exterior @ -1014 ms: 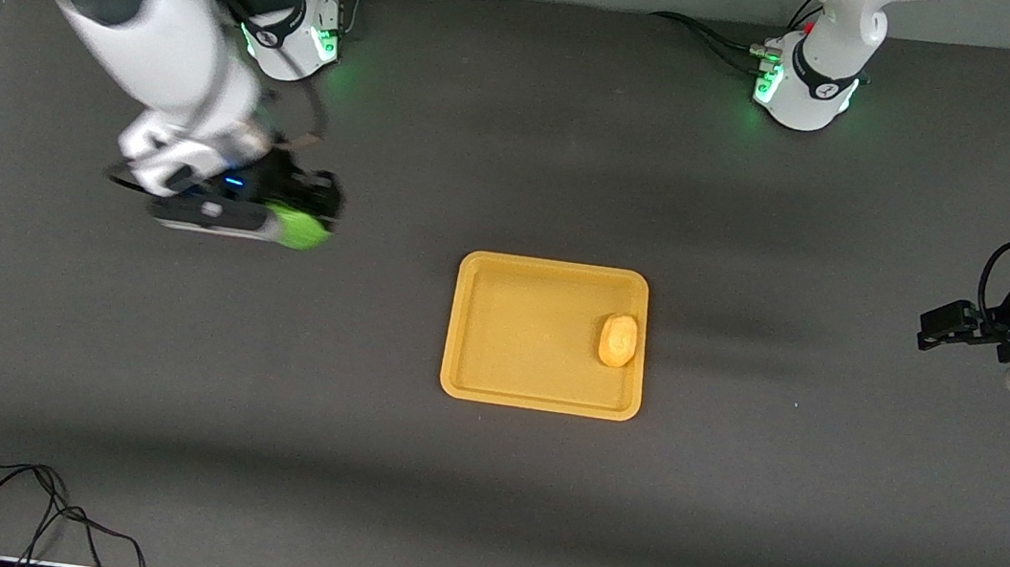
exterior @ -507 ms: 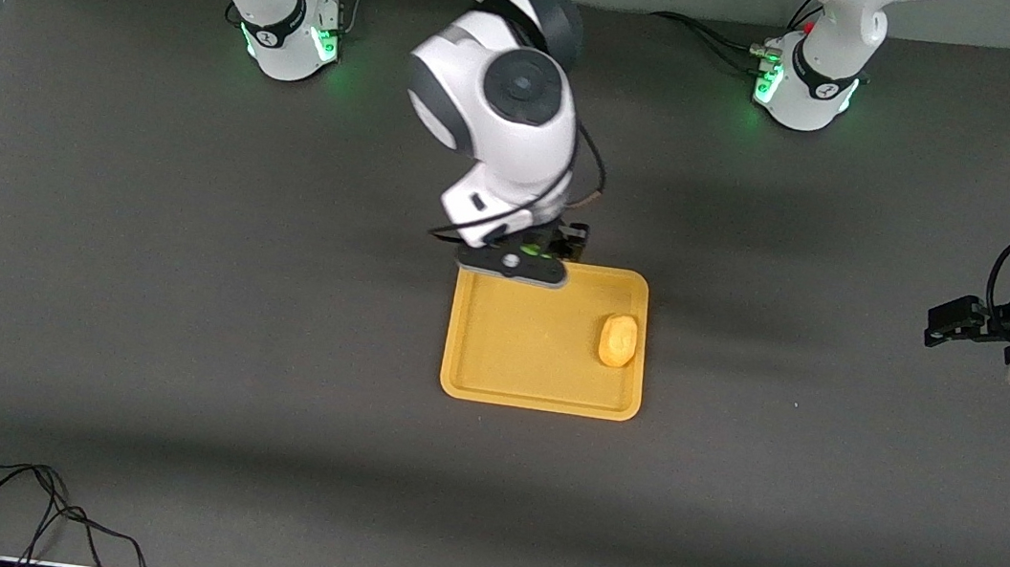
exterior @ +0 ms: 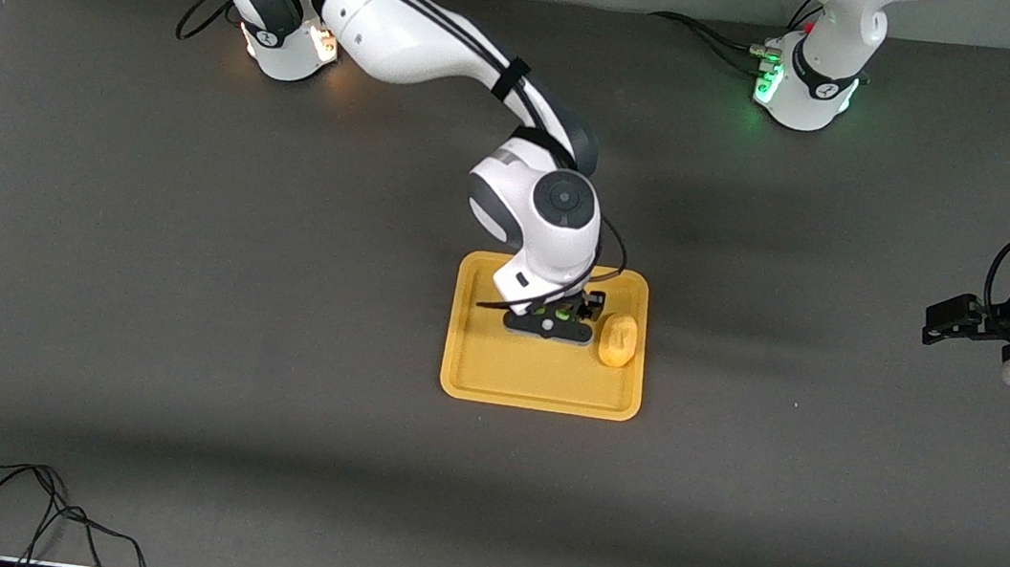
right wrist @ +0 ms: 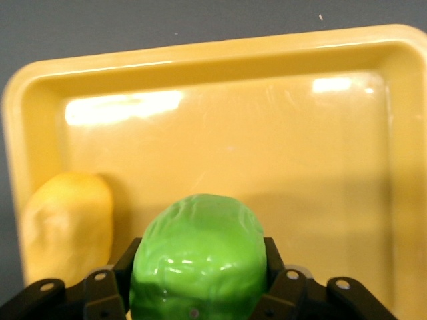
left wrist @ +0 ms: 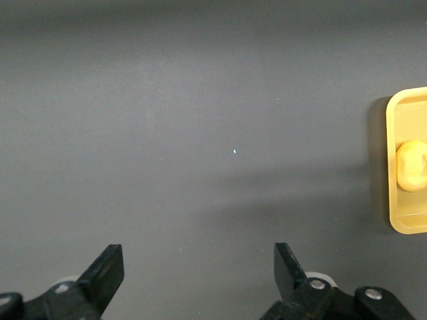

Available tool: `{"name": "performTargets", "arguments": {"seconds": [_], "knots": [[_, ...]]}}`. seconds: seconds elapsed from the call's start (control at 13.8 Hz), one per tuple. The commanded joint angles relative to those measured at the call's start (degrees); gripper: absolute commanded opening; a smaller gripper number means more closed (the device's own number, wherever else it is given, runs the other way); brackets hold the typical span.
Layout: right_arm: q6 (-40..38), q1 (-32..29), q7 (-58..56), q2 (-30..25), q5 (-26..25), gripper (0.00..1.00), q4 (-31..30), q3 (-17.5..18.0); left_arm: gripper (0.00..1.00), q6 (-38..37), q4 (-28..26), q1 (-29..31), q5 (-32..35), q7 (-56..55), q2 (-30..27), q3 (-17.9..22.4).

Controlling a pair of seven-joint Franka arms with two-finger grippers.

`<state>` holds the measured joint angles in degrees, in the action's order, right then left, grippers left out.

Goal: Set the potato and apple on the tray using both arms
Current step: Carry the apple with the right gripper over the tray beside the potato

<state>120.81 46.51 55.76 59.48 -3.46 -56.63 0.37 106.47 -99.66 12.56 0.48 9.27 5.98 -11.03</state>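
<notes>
Right claw point(exterior: 559, 314) over the tray point(exterior: 493, 378), clamped on the apple point(right wrist: 197, 257). Tray at mid-bench. Potato point(exterior: 618, 340) resting in the tray, against the rim toward the left arm's end, just beside the apple. Left claw point(left wrist: 199, 270) waiting above bare bench point(exterior: 256, 426) near the left arm's end, jaws spread wide, holding nothing.

Potato point(exterior: 618, 341) in tray point(exterior: 494, 374) toward the left arm's end, apple point(right wrist: 197, 257) over tray beside it
</notes>
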Motion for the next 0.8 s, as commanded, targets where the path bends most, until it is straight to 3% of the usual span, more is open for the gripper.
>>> {"name": "performTargets", "arguments": {"seconds": [0.0, 0.29, 0.43, 0.72], "knots": [[2.57, 0.07, 1.28, 3.44, -1.81, 0.61, 2.84, -1.33, 1.0, -0.73, -0.8, 0.1, 0.49, -0.57, -1.24, -0.31], [3.03, -0.19, 1.19, 4.24, -3.04, 0.62, 2.75, -1.42, 1.0, -1.53, -0.97, 0.18, 0.49, -0.39, -1.68, -0.31], [3.03, -0.46, 1.28, 4.5, -3.04, 1.0, 2.75, -1.42, 1.0, -1.53, -0.97, 0.01, 0.49, -0.39, -1.68, -0.31], [-0.55, -0.46, 1.28, -0.13, -2.69, 1.0, 2.93, -1.42, 1.0, -1.44, -0.97, 0.18, 0.58, -0.31, -1.5, -0.31]]}}
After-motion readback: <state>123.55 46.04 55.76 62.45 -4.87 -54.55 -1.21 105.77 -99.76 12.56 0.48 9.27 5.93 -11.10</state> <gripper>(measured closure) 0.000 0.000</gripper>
